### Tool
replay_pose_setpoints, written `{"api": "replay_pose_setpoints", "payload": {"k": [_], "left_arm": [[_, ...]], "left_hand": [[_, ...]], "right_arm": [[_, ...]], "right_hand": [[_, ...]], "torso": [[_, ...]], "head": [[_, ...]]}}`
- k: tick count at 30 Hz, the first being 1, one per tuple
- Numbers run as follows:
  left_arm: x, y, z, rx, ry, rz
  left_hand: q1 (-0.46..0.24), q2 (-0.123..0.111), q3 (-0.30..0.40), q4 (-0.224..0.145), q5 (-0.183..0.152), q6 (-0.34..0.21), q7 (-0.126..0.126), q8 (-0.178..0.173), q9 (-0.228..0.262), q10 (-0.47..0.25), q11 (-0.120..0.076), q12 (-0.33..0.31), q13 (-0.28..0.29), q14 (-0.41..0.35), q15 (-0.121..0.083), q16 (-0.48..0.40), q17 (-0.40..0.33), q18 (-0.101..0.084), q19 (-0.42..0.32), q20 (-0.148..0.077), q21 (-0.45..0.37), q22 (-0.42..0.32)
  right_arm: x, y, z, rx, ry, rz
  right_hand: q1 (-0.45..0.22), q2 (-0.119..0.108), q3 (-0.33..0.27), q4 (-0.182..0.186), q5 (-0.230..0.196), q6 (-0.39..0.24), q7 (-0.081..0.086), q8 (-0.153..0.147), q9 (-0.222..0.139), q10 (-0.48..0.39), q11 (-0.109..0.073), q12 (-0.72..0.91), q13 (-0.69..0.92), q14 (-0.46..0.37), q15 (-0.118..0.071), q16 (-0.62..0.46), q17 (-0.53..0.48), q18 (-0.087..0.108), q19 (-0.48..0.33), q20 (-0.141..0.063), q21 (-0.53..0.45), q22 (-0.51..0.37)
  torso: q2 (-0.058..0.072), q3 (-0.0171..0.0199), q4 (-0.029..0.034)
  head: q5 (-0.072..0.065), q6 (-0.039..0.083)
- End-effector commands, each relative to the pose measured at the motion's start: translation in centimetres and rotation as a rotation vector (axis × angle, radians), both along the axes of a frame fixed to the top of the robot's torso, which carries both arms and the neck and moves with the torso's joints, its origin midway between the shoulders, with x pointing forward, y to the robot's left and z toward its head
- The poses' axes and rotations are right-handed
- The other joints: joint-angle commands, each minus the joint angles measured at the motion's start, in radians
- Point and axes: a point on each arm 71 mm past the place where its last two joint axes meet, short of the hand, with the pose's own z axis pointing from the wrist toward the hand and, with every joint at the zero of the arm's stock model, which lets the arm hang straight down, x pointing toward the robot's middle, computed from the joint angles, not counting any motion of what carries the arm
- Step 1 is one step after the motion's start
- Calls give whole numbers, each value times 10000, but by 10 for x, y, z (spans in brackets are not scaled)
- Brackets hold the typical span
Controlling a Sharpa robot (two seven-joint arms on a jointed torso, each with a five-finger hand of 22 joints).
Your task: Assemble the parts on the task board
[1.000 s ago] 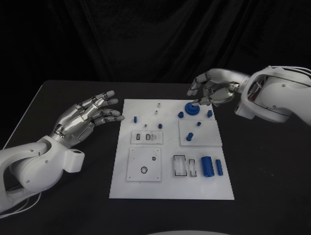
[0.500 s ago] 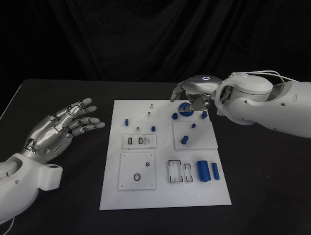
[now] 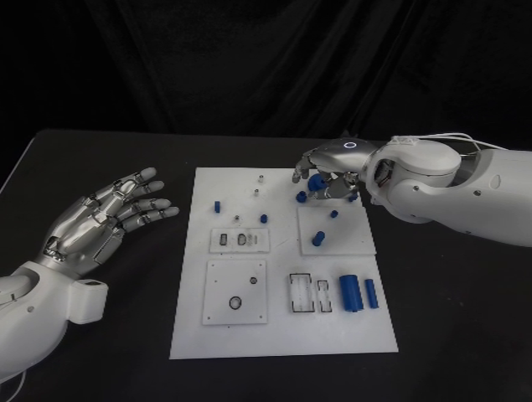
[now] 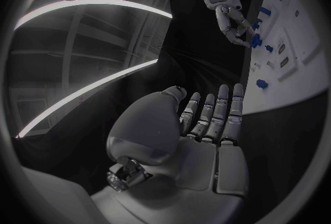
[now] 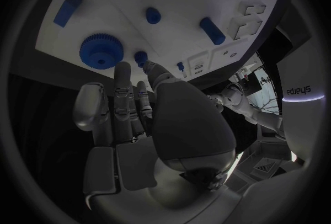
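The white task board (image 3: 284,331) lies mid-table with several blue parts on it. A blue gear (image 3: 317,182) lies flat near the board's far right corner; it is also the toothed disc (image 5: 101,51) in the right wrist view. My right hand (image 3: 327,171) hovers over it with fingers (image 5: 123,78) apart, their tips beside the gear's rim and nothing held. A small blue peg (image 5: 140,58) stands by the thumb. My left hand (image 3: 105,216) floats left of the board, palm (image 4: 207,141) down, fingers spread, holding nothing.
Blue pegs (image 3: 216,206) (image 3: 263,219) (image 3: 319,239) stand on the board's far half. A thick blue cylinder (image 3: 349,292) and a slimmer one (image 3: 369,291) lie near its right edge, beside empty slots (image 3: 304,295). Black table (image 3: 459,318) surrounds the board.
My right hand has come slightly lower and nearer over the gear, which stays on the board. The left hand holds its pose; in the earliest picture it was higher and nearer the board.
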Motion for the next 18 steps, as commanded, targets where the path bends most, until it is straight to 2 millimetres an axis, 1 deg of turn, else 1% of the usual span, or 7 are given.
{"api": "replay_pose_setpoints", "payload": {"k": [1, 4, 7, 8, 12, 16, 18], "left_arm": [[-4, 8, 22, -1661, -2684, 850], [-4, 8, 22, -1666, -2695, 858], [-4, 9, 22, -1673, -2692, 861], [-4, 9, 22, -1679, -2688, 858], [-3, 9, 21, -1708, -2656, 838], [-2, 8, 21, -1726, -2624, 819], [-1, 9, 20, -1724, -2612, 815]], "left_hand": [[13, 55, 70, -7, 60, 70, -2, 65, 10, 51, 40, 73, 7, -127, -14, -94, -36, -127, -105, 3, -90, -35], [4, 17, 35, -11, 64, 82, -24, 84, 4, 18, 46, 82, -18, -600, -117, -550, -284, -135, -644, -109, -471, -239], [-2, 14, -17, -38, 52, 56, -20, 90, -5, -76, 91, 39, -87, -1054, -166, -1126, -604, -175, -1195, -202, -864, -448], [-2, 16, -23, -42, 53, 55, -20, 91, -6, -86, 95, 34, -96, -1076, -168, -1175, -636, -179, -1229, -205, -894, -465], [2, 21, -38, -61, 54, 49, -20, 95, -8, -99, 99, 27, -123, -1126, -176, -1316, -726, -179, -1312, -213, -970, -512], [3, 22, -38, -62, 54, 52, -19, 96, -7, -99, 100, 27, -124, -1127, -176, -1321, -730, -180, -1314, -211, -973, -514], [7, 28, -35, -66, 56, 52, -16, 96, -7, -102, 104, 25, -128, -1129, -168, -1336, -740, -180, -1314, -204, -977, -517]], "right_arm": [[-3, 0, 1, 103, -426, 97], [-5, 0, 0, 166, -493, 169], [-6, -1, -2, 148, -470, 169], [-6, -2, -2, 135, -450, 149], [-6, -4, -6, 155, -430, 108], [-5, -6, -9, 222, -456, 88], [-4, -6, -11, 238, -455, 60]], "right_hand": [[-39, -86, 79, 11, 80, 105, -18, -50, 21, 86, -30, -55, -18, 49, -8, 27, 17, -181, 19, -9, 55, 15], [-61, -103, 102, 3, 93, 157, -27, -78, 32, 141, -34, -83, -19, 45, -8, 29, 20, -186, 26, -8, 74, 55], [-83, -104, 132, 2, 98, 203, -32, -108, 43, 203, -38, -108, -18, 48, -10, 32, 22, -189, 31, -8, 90, 89], [-103, -102, 156, 4, 98, 241, -28, -129, 52, 250, -39, -127, -18, 52, -12, 36, 25, -195, 43, -9, 109, 127], [-104, -93, 230, -14, 176, 306, -7, -180, 68, 280, -40, -200, -29, 39, -13, 26, 23, -185, 3, -10, 92, 105], [-119, -100, 385, -49, 379, 405, 13, -291, 95, 416, -25, -301, -36, 60, -14, 35, 28, -204, 44, -11, 152, 236], [-135, -116, 470, -69, 432, 452, 27, -357, 110, 484, -17, -366, -44, 150, -17, 101, 55, -272, 248, -13, 336, 572]], "torso": [[-19, 2, -11], [-25, 1, -6], [-34, -1, 25], [-40, -7, 34], [-57, -29, 22], [-64, -30, 18], [-69, -28, 3]], "head": [[26, -26], [36, -50], [-2, -80], [-12, -90], [3, -99], [8, -115], [20, -118]]}}
